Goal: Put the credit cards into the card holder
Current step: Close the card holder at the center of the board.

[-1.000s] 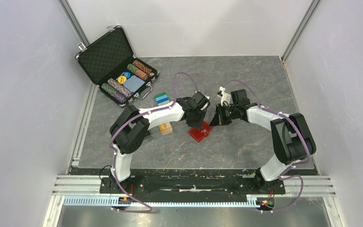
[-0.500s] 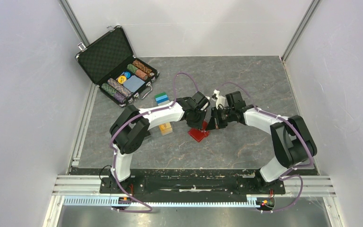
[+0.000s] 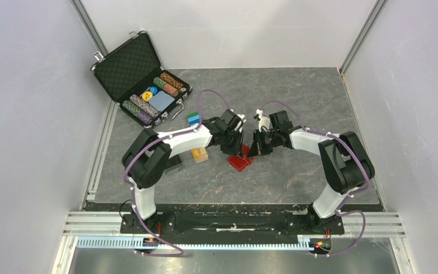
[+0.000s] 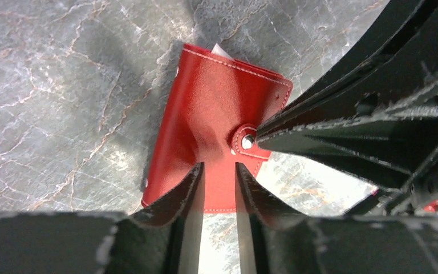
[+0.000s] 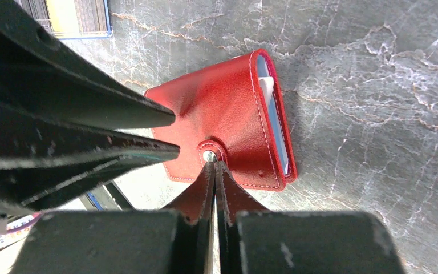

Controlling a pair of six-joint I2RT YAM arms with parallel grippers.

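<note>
A grey stone-look table (image 3: 296, 103) sits between white walls. In the middle of it lies the red card holder (image 4: 211, 120), folded over and flat on the table. It is right under both claws, which meet above it tip to tip.

The left claw (image 4: 219, 167) is open only a little, with a thin gap between its two fingers. Nothing is in the gap. Its tips hang over the edge of the card holder, just beside the metal snap (image 4: 247, 140).

The right claw (image 5: 211, 164) is squeezed tight, with no gap at all. Its tip touches the snap, and it holds nothing.

Inside the card holder are cards (image 5: 278, 128). On the side away from the right claw's tip the fold gapes a bit. A pale blue edge and a white edge show there.

Far past the left claw, by the back corner, a black case (image 3: 126, 64) stands open. Its bottom half holds rows of striped chips (image 3: 170, 83), some round yellow and blue chips (image 3: 147, 94) and a pale blue flat piece (image 3: 162, 101).

Beside the left arm are a green and blue block (image 3: 194, 119) and a yellow block (image 3: 199, 154).
</note>
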